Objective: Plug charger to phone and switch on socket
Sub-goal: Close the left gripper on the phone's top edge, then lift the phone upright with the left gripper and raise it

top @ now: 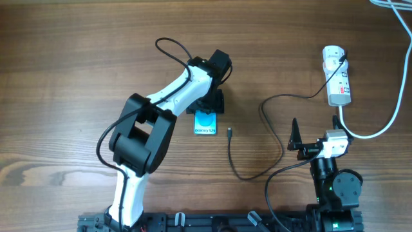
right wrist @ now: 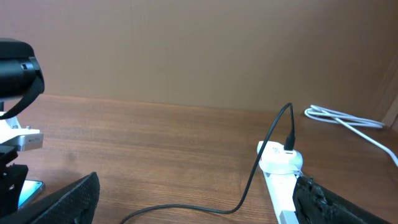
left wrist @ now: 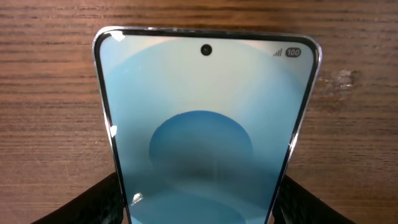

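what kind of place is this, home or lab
Most likely a robot test bench or lab, not a home: a white-and-black robot arm and a second arm work at a wooden table, a phone and power strip laid out before a plain brown backdrop.

Wooden table [top: 64, 64], dark streaky grain; plain brown wall [right wrist: 186, 43] beyond far edge.

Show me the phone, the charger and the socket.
phone [top: 206, 122], overhead view, middle of its blue screen.
charger [top: 230, 133], overhead view, connector tip at its free end.
socket [top: 339, 87], overhead view, its white body.
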